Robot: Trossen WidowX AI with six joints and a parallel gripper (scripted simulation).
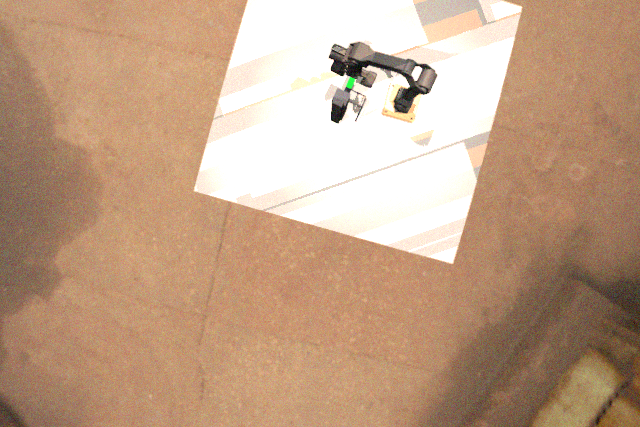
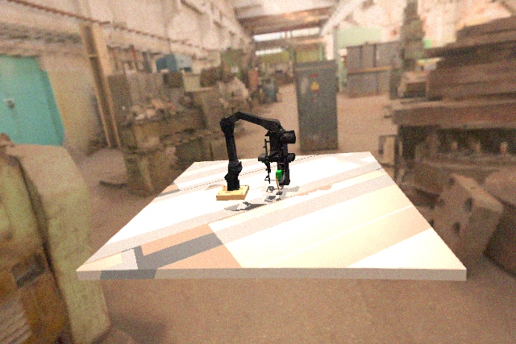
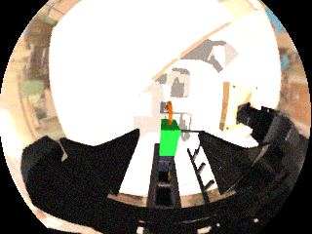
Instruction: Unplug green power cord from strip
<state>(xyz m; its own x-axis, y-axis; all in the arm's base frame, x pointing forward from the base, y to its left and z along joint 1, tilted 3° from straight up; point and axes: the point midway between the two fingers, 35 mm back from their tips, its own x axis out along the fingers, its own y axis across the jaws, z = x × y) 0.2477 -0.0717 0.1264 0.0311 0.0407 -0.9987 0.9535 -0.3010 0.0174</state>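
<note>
The green plug [image 3: 170,140] [image 1: 350,82] [image 2: 278,174] sits between my open fingers in the wrist view, with white showing on both sides of it. Its orange cord [image 3: 170,113] [image 2: 277,185] runs down to the table. The dark power strip [image 3: 167,187] shows below the plug in the wrist view. No gap shows there between plug and strip, and I cannot tell whether the plug is out of its socket. My gripper [image 3: 170,133] is spread wide, one fingertip left and one right of the plug. The socket end is hidden.
A dark block [image 1: 338,107] stands just below the plug in the top view. A thin black frame [image 1: 360,108] [image 2: 267,167] stands beside it. The arm's wooden base [image 1: 391,114] [image 2: 226,197] is to the right in the top view. The table [image 1: 320,169] [image 2: 325,244] has a patterned top.
</note>
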